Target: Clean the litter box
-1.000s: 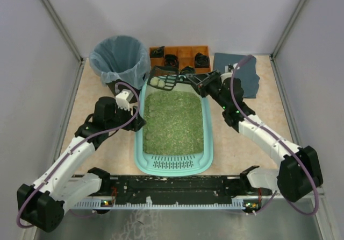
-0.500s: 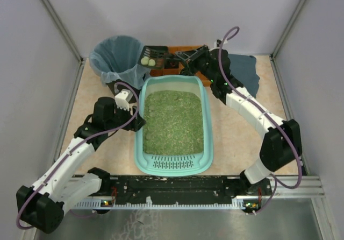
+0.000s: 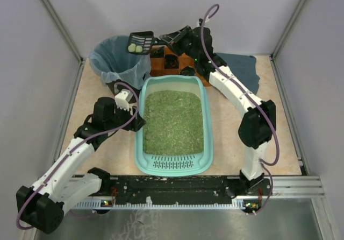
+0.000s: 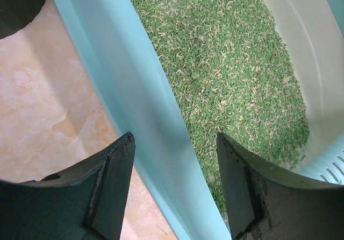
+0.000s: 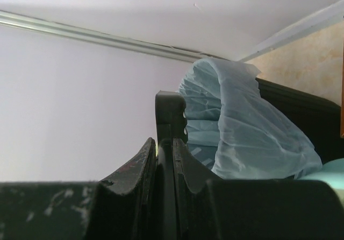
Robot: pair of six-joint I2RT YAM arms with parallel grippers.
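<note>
The light-teal litter box holds green litter and lies mid-table. My left gripper straddles its left wall, one jaw outside and one over the litter, part open. My right gripper is raised at the back, shut on the handle of a black slotted scoop. Two pale clumps lie on the scoop, which hangs over the right rim of the black bin. In the right wrist view the handle stands between the shut jaws, with the bin's bag behind.
An orange compartmented tray sits behind the litter box. A dark grey cloth lies at the back right. The black rail runs along the near edge. Enclosure walls stand on both sides.
My right arm has lifted the scoop with its clumps from the litter box's far end, up and leftward to the bin's rim. The left arm has stayed put.
</note>
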